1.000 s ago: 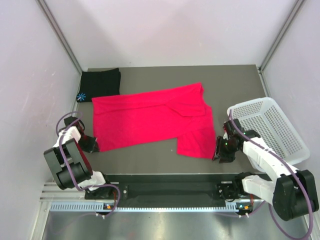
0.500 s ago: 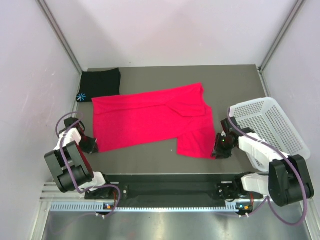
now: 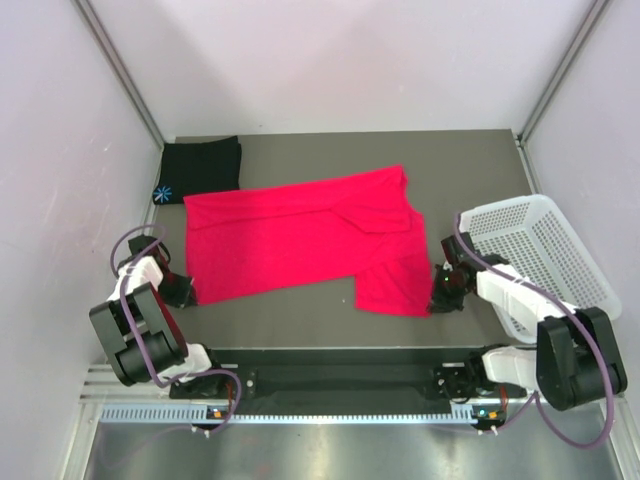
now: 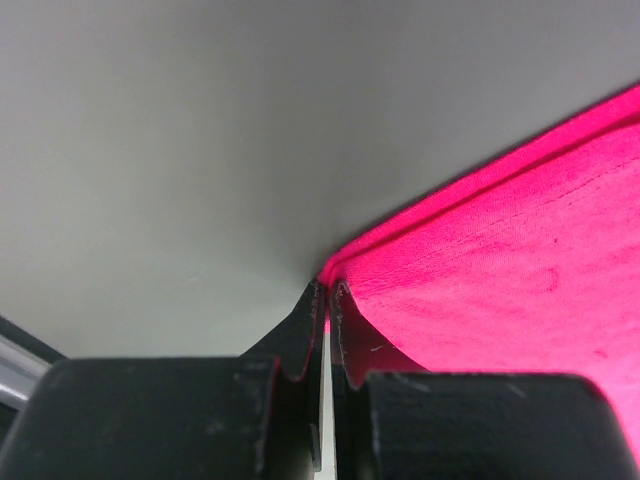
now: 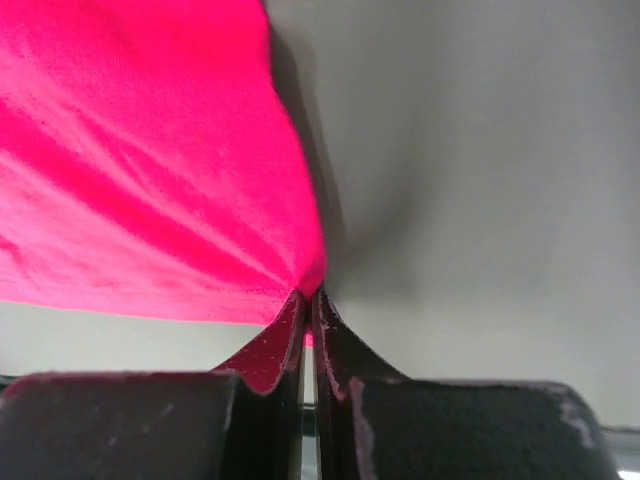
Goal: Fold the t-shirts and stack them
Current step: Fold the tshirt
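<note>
Both arms crouch at the near edge of the table (image 3: 470, 165), each pinching a near corner of the red shirt (image 3: 290, 240), which lies spread flat across the middle of the table. The left gripper (image 3: 183, 291) is clamped on the near-left corner, its jaws pressed together with only cloth between them. The right gripper (image 3: 446, 292) is likewise closed tight on the near-right corner, close to the basket (image 3: 580, 265) at the right edge. The black shirt (image 3: 200, 165) sits folded in the far-left corner, just beside the red one's far-left corner (whether the two touch is hard to say from above). The step in hand looks like a fold of the near hem toward the far one. Doing it well would mean raising both corners together and level, holding the hem taut between the grippers so the cloth neither sags nor twists, then laying it square on the far hem before letting go. Room is best toward the far edge and far-right corner, where bare table shows. The right arm has little room on its outer side, with the basket wall beside it, and the left must stop short of the black shirt.
</note>
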Controlling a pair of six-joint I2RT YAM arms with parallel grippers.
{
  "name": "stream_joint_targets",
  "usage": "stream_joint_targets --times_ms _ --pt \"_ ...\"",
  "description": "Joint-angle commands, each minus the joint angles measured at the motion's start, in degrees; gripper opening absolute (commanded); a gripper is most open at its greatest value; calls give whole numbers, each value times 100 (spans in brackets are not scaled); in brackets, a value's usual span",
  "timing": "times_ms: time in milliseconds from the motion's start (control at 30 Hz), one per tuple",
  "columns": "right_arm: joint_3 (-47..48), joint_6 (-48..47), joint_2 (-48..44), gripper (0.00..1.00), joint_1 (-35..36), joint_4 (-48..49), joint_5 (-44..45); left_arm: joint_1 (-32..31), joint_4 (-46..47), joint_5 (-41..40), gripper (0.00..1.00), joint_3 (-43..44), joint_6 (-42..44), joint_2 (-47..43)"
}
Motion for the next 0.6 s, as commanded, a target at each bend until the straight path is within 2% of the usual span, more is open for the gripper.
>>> stream_joint_targets --times_ms 0,133,367,467,567 --pt "20 -100 -483 0 -7 -394 358 27 -542 -438 0 101 -169 -154" --pt "161 -240 -967 0 -7 -1019 138 36 -1148 -903 0 260 -530 -479" --pt "284 -337 -1933 0 -24 -2047 -353 36 -1816 -1150 0 251 -811 -972" --pt "494 -513 -2136 0 -24 -2198 -328 19 -1826 -1071 0 260 -689 -1051" --pt "1039 -697 -1814 0 -15 -2041 -196 27 -1799 -1132 0 382 -548 -1139"
